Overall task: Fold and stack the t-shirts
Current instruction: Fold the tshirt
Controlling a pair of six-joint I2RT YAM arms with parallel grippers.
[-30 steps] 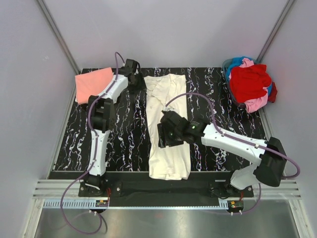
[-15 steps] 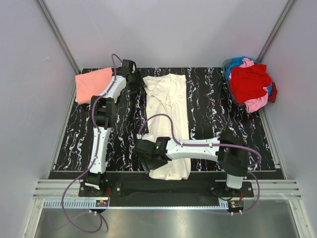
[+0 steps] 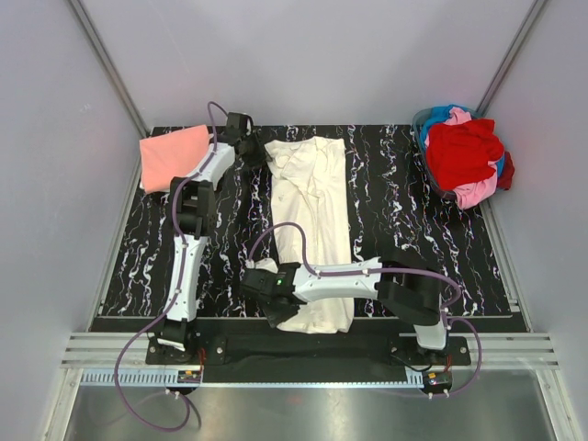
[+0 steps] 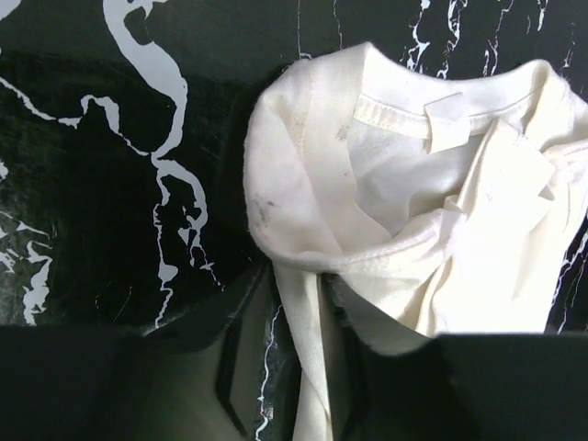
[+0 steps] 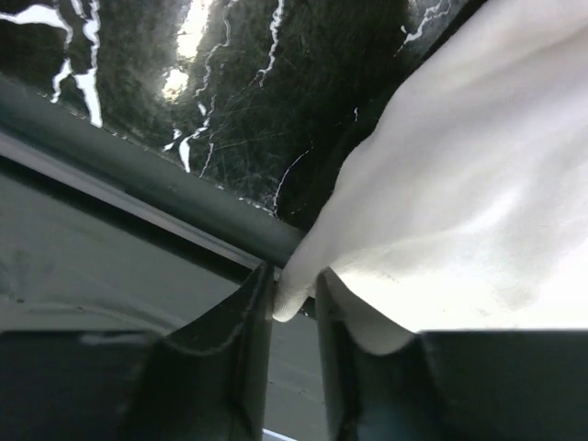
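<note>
Down the middle of the table lay the cream shirt, narrowed to a long strip with its collar at the far end. The left gripper sat at the far left corner, just beside the collar, its fingers closed on a fold of that cloth. The right gripper was at the near left corner of the hem, its fingers pinching the very tip of the cloth, right over the table's front edge.

We judged the step in hand to be folding the strip lengthwise, its left edge over toward the right. To do it well, we thought both corners should rise together and level, with the left edge kept taut between them so the layers would not slide apart. The right pinch looked thin, so a deeper bite seemed wiser before any lift.

From above, the right arm covered much of the near hem, so we could not tell how many layers each grip held. Each wrist view lost its lower part to the gripper's own body. The folded pink shirt was partly behind the left arm. We could not count the shirts heaped in the basket; only red, pink and blue showed.
</note>
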